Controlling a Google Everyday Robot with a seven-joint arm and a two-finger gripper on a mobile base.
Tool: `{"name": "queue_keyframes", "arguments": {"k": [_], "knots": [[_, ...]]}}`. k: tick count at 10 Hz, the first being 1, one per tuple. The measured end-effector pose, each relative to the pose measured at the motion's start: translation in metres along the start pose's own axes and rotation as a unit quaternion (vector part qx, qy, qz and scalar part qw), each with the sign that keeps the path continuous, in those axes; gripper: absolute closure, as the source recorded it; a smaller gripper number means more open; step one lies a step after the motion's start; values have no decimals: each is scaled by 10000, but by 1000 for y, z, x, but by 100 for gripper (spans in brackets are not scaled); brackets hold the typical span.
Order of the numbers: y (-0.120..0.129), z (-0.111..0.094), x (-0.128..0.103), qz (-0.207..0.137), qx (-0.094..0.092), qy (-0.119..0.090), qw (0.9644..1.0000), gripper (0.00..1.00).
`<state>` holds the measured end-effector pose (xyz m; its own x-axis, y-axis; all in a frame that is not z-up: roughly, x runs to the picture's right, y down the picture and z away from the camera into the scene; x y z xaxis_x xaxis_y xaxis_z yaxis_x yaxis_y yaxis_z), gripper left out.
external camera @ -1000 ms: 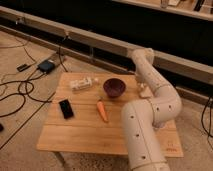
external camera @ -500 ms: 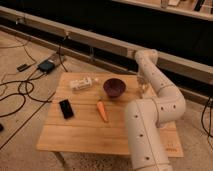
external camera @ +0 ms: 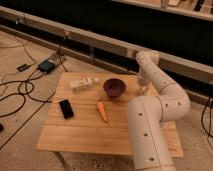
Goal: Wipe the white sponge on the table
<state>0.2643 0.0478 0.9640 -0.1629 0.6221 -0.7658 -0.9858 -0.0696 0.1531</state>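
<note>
**Robot arm bends down to sponge at far edge of tabletop**

The arm (external camera: pixel 162 100) arches over the near corner of the tabletop (external camera: pixel 85 132) and doubles back. That puts the gripper (external camera: pixel 143 86) pointing downward at the far edge, just beside the dark bowl (external camera: pixel 114 88) on the side away from the bottle (external camera: pixel 81 83). A small pale block at the gripper's tip appears to be the sponge (external camera: pixel 145 91), lying on the planks directly beneath it. The gripper is closed, but whether it holds the sponge cannot be told.

The steep downward pose looks chosen to press from above, as a wiping stroke needs. The bowl stands close, so any sweep that way risks nudging it. The bare planks toward the near edge seem the safer path.

A carrot (external camera: pixel 101 110) lies near the middle of the tabletop, pointing roughly toward the bowl. A black phone (external camera: pixel 66 108) rests flat, well apart from the sponge. The bottle lies on its side near the far edge.

By these signs the wipe is at or near its start, with contact likely and no stroke evident.
</note>
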Motion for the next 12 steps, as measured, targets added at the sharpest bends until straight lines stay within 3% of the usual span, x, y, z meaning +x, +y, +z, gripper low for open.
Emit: {"name": "queue_keyframes", "arguments": {"k": [3, 7, 12], "knots": [[-4, 3, 21, 77, 36, 82, 9999, 100], [-22, 3, 37, 367, 109, -17, 9993, 100], [-45, -1, 29, 675, 167, -222, 9973, 100]]}}
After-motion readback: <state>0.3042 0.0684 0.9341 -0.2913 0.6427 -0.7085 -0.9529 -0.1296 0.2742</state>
